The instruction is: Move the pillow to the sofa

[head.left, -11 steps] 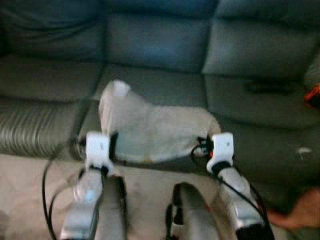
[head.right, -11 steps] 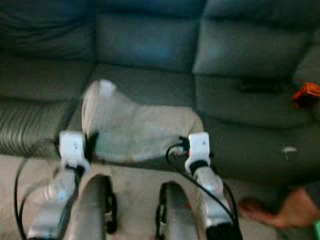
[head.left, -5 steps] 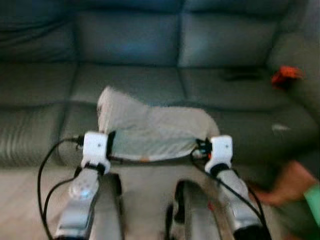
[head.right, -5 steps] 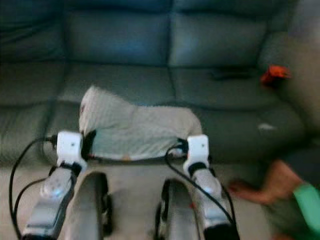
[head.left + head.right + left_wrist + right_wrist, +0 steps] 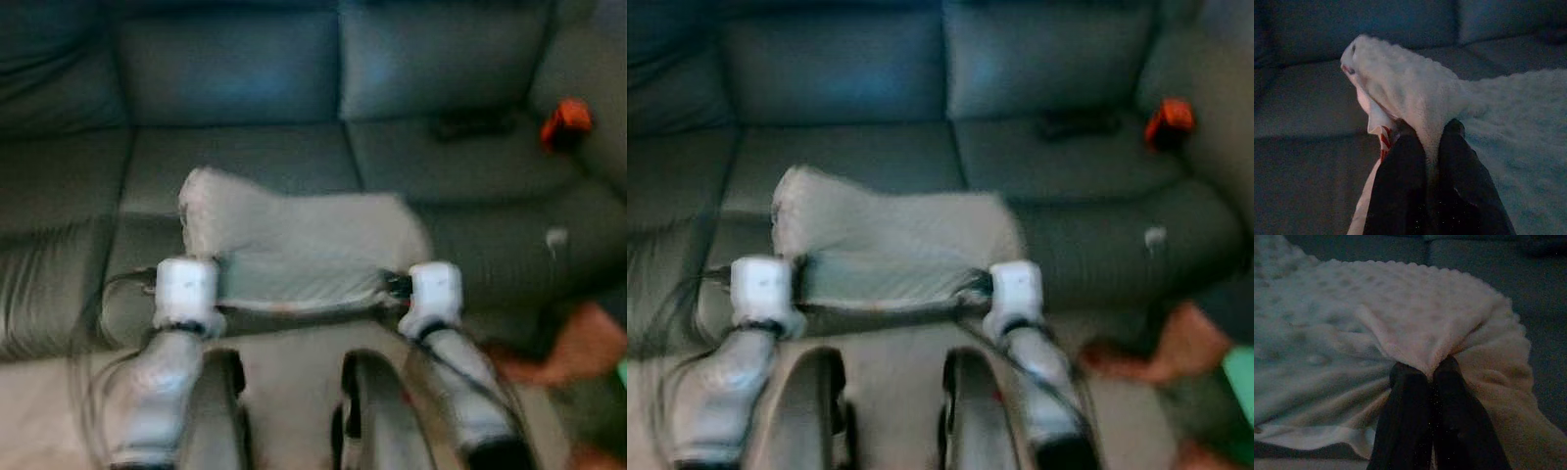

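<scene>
Eye views, blurred: cream pillow [image 5: 294, 245] lies over the front edge of the sofa [image 5: 245, 88] seat, held at its two near corners, left gripper [image 5: 217, 284] at one and right gripper [image 5: 392, 286] at the other; on the sofa's right seat sit a dark flat object [image 5: 470, 122] and an orange item [image 5: 566, 122], and a person's bare foot is by the sofa's right front. Left wrist view: both black fingers [image 5: 1400, 191] pinched together on a bunched pillow corner, sofa behind. Right wrist view: fingers [image 5: 1410, 421] clamped tight on a fold of the pillow's edge.
</scene>
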Controlling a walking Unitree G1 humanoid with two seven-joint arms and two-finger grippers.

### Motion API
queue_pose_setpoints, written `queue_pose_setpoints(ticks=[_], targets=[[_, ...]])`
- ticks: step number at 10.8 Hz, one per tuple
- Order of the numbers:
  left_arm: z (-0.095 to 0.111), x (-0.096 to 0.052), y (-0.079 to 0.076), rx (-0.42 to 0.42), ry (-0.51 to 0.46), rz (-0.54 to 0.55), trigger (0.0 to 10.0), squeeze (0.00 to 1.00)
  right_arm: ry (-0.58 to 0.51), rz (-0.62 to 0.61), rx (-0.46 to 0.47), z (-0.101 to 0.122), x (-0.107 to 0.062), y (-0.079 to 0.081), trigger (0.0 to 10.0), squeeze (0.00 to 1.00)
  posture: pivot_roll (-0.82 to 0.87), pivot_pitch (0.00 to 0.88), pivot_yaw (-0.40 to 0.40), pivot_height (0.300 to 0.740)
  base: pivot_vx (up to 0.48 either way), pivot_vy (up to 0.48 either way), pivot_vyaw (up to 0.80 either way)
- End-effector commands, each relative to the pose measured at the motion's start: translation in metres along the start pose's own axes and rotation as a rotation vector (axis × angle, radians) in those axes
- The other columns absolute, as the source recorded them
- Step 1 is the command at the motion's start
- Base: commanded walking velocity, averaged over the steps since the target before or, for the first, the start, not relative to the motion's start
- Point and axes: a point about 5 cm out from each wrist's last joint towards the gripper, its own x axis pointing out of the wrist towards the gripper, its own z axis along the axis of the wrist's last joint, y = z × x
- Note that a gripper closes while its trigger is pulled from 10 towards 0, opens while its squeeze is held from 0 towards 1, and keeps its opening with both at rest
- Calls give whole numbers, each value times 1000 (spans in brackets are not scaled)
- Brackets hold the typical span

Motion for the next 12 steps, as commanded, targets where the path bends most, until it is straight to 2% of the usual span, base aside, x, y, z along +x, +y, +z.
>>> queue_pose_setpoints(ticks=[1,5,7,8,11,12], targets=[[-2,-4,10,21,8,24,10000,0,-18,23,17,3,3,8,10000,0,-21,205,-69,620,307,0,0],[0,-3,24,69,6,119,10000,0,-27,97,13,4,3,15,10000,0,-18,209,-63,620,0,0,0],[2,-2,32,105,-6,164,10000,0,-43,123,-18,7,4,17,10000,0,-19,212,-63,620,0,0,697],[3,0,36,111,-8,180,10000,0,-50,120,-3,9,5,16,10000,0,-18,213,-64,620,0,0,706],[7,8,42,118,-18,195,10000,0,-49,131,13,9,4,16,10000,0,-20,223,-63,620,0,0,152],[10,11,47,129,-29,214,10000,0,-58,123,18,12,5,12,10000,0,-21,237,-62,620,0,0,0]])
